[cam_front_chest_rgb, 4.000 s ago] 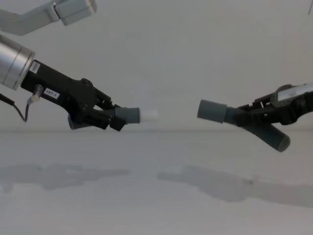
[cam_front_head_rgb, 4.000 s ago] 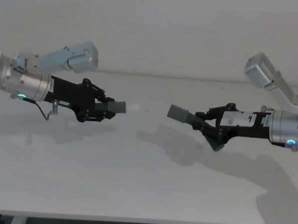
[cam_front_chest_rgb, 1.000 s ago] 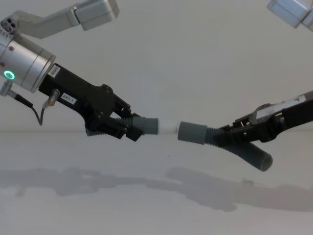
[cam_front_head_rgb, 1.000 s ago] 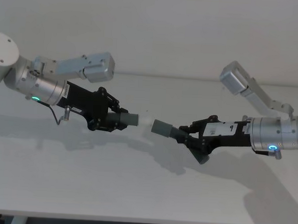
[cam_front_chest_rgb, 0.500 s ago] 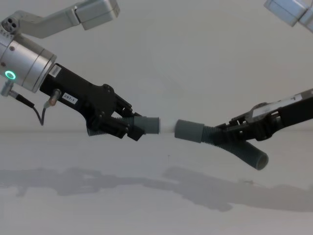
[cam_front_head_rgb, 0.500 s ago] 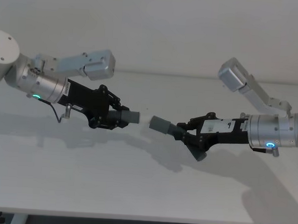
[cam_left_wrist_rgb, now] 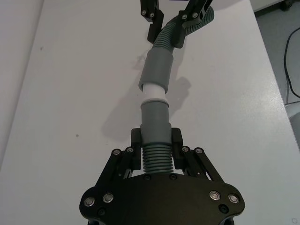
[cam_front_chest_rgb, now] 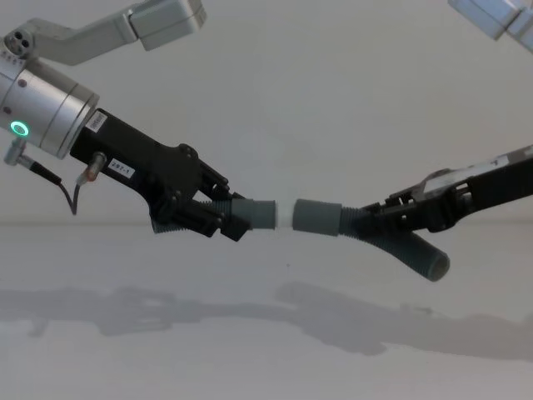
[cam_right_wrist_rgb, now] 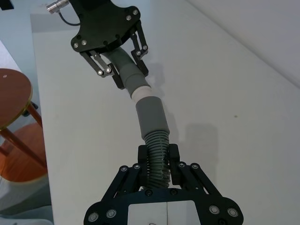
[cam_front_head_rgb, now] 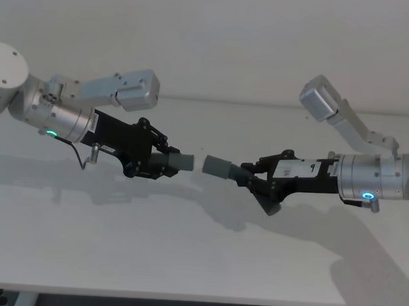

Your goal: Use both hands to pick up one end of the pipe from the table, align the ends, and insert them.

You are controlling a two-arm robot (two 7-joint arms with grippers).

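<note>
White matte table [cam_front_head_rgb: 185, 255] spreads under both arms, with a pale wall behind it; the arms cast soft shadows on the surface.

Left gripper [cam_front_head_rgb: 164, 163] reaches in from the left and is held above the table. Its fingers [cam_left_wrist_rgb: 136, 143] are clamped narrow on the ribbed section of the left pipe [cam_front_head_rgb: 180, 161], a short grey tube whose smooth collar sticks out past the fingertips. A white tip [cam_left_wrist_rgb: 153, 92] projects from that collar. A green ring light glows on this wrist and a thin cable hangs below it.

Right gripper [cam_front_head_rgb: 252, 179] comes in from the right, also off the table, tilted slightly down toward the middle. Its fingers [cam_right_wrist_rgb: 174, 157] are closed on the ribbed part of the right pipe [cam_front_head_rgb: 221, 167], a curved piece whose collar points at the left one while its other open end hangs down below the gripper [cam_front_chest_rgb: 426, 262].

In the chest view the 2 collars sit nearly in line at about the same height, with the white tip [cam_front_chest_rgb: 284, 217] spanning the short space between them. In the left wrist view the white tip meets the mouth of the right pipe's collar [cam_left_wrist_rgb: 157, 70]; how far it goes in cannot be told.
</note>
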